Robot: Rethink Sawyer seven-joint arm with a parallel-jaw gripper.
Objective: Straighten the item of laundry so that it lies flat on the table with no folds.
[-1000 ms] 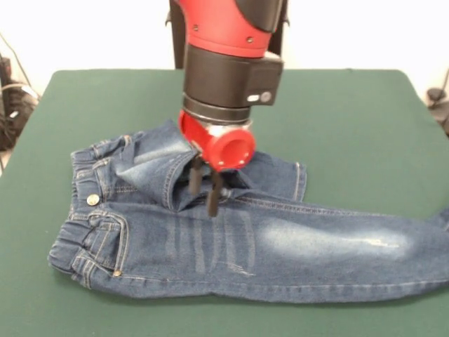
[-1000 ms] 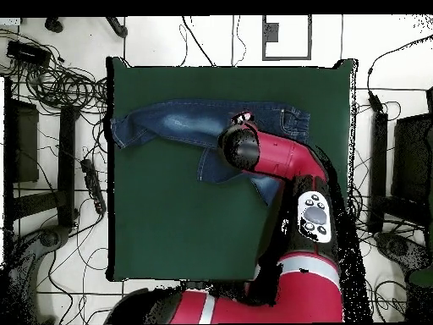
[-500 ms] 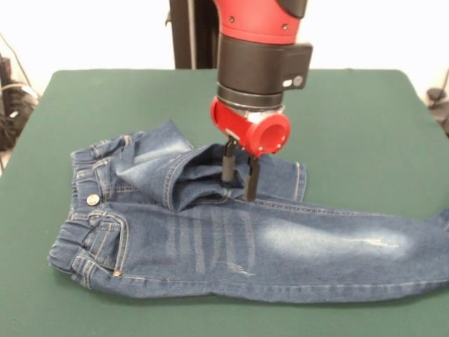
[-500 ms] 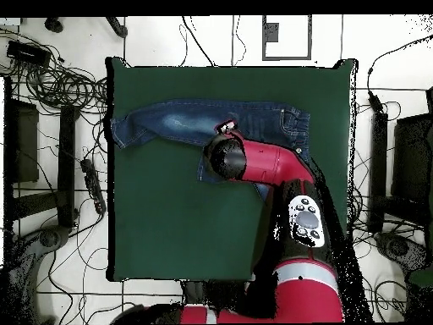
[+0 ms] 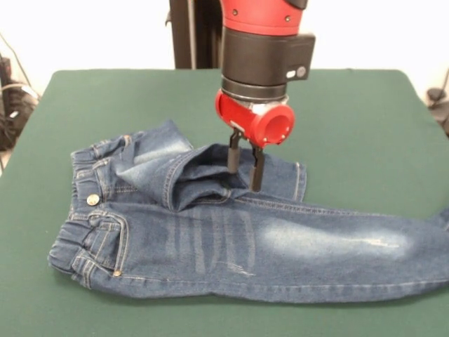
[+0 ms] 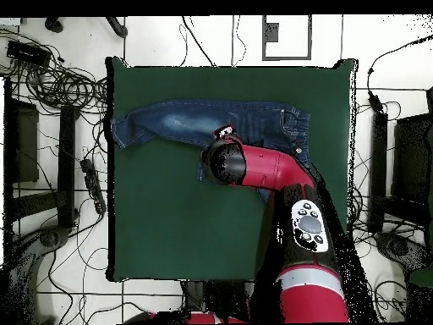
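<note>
Jeans lie on the green bench. One leg is stretched out flat. The other leg is folded back over itself in a bunch. The claw hangs over that bunch with its two fingers apart, gripping nothing, tips above the cloth.

White tiled floor — tangled cables

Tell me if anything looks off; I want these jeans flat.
One leg of the jeans is doubled back over itself near the waistband, bunched beneath the open gripper. The other leg lies straight on the table.
</note>
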